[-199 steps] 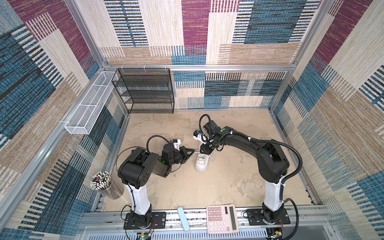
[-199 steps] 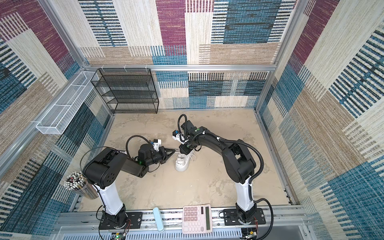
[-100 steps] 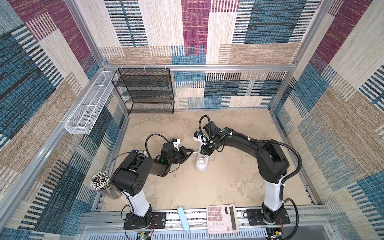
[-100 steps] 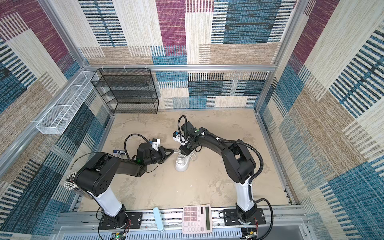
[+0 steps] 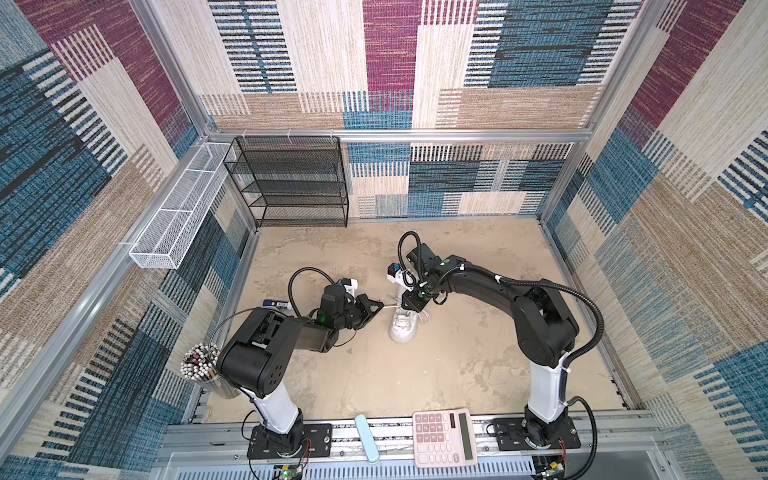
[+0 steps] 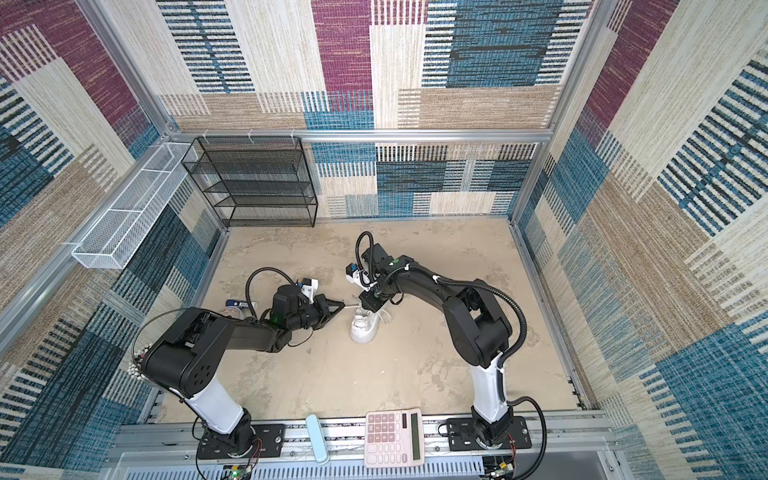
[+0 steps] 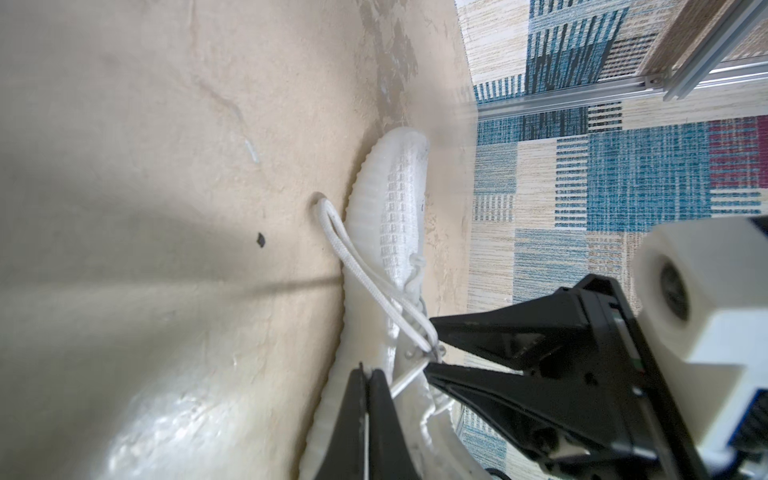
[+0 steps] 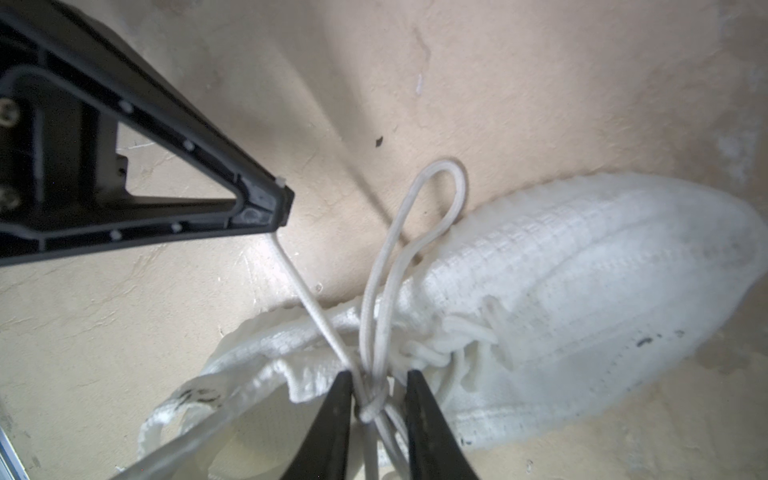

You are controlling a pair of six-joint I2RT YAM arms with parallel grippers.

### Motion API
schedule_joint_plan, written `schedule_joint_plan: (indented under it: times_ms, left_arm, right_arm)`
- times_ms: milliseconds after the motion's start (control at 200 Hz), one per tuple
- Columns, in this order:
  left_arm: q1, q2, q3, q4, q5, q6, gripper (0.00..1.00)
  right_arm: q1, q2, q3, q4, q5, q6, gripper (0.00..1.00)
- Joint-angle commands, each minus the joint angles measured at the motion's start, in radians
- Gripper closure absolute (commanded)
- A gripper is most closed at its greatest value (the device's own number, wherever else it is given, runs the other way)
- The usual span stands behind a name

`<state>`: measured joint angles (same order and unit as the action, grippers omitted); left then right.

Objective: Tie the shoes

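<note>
The white shoe stands mid-floor, toe toward the front rail. My left gripper is beside its heel end, shut on a thin lace strand that runs taut to the knot. My right gripper hangs over the shoe's opening. Its jaws stand a little apart, straddling the knot and the base of a lace loop that lies out on the floor beside the shoe.
A black mesh rack stands at the back left, with a white wire basket on the left wall. A cup of pens is front left. A pink calculator and a pale blue case lie on the front rail.
The left arm's shoulder and elbow have swung toward the front left. Its gripper stays beside the shoe with the strand. The right arm and the shoe have not moved.
</note>
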<state>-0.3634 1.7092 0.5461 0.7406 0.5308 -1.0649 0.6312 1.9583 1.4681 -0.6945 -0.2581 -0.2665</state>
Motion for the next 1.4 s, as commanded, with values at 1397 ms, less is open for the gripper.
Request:
schedule_joint_plan:
  times_ms: [1397]
  left_arm:
    - [0.012,-0.026,0.033,-0.110,-0.049,0.082,1.00]
  right_arm:
    - [0.001,-0.003,-0.010,-0.042,0.059,-0.019,0.80]
